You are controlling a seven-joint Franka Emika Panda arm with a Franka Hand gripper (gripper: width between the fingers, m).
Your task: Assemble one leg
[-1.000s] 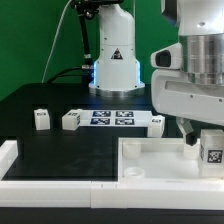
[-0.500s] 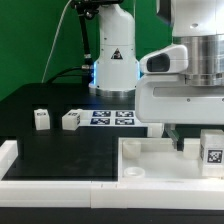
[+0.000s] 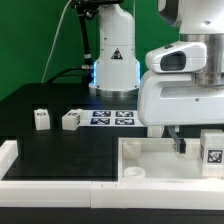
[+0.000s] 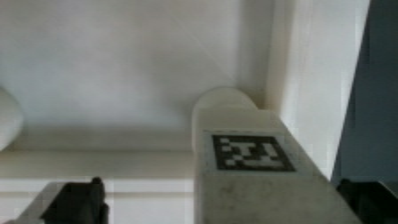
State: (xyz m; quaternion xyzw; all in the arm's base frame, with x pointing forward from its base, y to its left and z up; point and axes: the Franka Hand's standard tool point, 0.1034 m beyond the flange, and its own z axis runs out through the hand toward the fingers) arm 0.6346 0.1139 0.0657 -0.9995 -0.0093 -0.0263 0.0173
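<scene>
Nearest the exterior camera lay the large white tray-shaped part (image 3: 150, 165), its raised rim running across the foreground; everything else is placed against it. At the tray's end toward the exterior view's right, one leg (image 3: 212, 150) stood upright inside the rim, its black-and-white tag facing the camera. The gripper (image 3: 180, 143) hung over that leg, with one dark finger reaching down toward the tray floor.

In the wrist view the leg (image 4: 249, 150) filled the middle, tag in view, standing against the tray's inner wall (image 4: 302, 60). The dark fingertips (image 4: 75, 200) showed on either side of it with the leg between them. The jaws stood spread wide; whether they pressed on the leg could not be told.

Beyond the tray, on the black table (image 3: 60, 150), two more legs (image 3: 42, 120) (image 3: 71, 120) sat apart from it. Just past them lay the marker board (image 3: 112, 117), and behind that the arm's base (image 3: 113, 60).
</scene>
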